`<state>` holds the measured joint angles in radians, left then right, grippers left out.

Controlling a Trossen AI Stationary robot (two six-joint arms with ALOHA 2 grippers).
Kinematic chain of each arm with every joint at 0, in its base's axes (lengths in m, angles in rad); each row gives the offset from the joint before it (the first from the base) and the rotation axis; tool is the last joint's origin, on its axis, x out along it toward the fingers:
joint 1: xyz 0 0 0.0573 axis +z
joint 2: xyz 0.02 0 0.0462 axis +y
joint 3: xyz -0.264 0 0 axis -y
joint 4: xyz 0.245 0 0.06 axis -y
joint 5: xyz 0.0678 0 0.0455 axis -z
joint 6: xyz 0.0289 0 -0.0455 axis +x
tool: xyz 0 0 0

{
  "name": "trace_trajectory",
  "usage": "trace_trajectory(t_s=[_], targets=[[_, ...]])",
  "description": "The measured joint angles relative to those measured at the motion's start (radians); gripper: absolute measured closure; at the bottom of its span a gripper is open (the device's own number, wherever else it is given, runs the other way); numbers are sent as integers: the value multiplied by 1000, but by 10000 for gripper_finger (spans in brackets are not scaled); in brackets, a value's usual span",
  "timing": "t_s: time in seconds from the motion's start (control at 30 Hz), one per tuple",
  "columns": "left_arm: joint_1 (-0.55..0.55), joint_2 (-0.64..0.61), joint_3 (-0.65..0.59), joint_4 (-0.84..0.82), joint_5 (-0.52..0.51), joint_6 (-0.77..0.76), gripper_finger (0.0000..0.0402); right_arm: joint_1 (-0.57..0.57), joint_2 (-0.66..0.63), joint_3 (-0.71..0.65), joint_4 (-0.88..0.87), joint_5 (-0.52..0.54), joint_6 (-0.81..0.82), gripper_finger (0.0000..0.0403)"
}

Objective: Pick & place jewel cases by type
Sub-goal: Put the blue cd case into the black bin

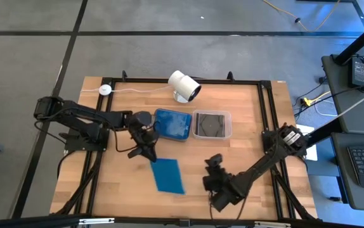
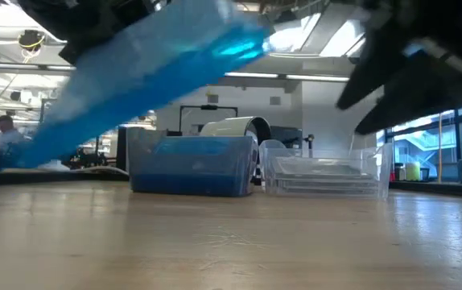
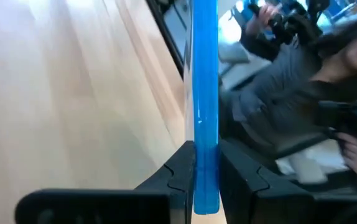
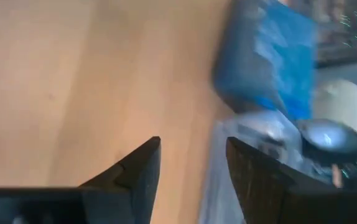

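Blue jewel case lies toward 6 o'clock of the surface from above, its top corner pinched by the left end effector; right end effector at 5 o'clock. Low down, the case hangs tilted. The left wrist shows fingers clamping its edge. The right wrist shows its end effector parted, empty.

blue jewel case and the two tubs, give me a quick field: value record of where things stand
blue jewel case: gripped by one edge, lifted and tilted above the table
left hand: shut on the blue jewel case, in front of the tubs
right hand: open, empty, near the table's front edge
left tub: holds blue cases
right tub: clear, holds dark cases
white camera: behind the tubs
loose cases on the table: none seen
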<state>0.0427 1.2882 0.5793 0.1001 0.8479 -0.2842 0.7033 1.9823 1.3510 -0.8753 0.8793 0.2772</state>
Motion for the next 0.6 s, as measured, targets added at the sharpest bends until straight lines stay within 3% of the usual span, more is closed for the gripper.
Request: trace_trajectory(t_s=[0.17,0.3,0.43,0.6], targets=[[72,-39,0,73,-41,113,354,67,0,0,-201,140,313,218],[139,-123,0,96,-156,212,353,105,0,0,-266,238,460,218],[160,-202,0,125,-354,290,352,111,0,0,-259,268,476,218],[160,-244,-3,148,-466,310,353,97,0,0,-254,256,505,218]])
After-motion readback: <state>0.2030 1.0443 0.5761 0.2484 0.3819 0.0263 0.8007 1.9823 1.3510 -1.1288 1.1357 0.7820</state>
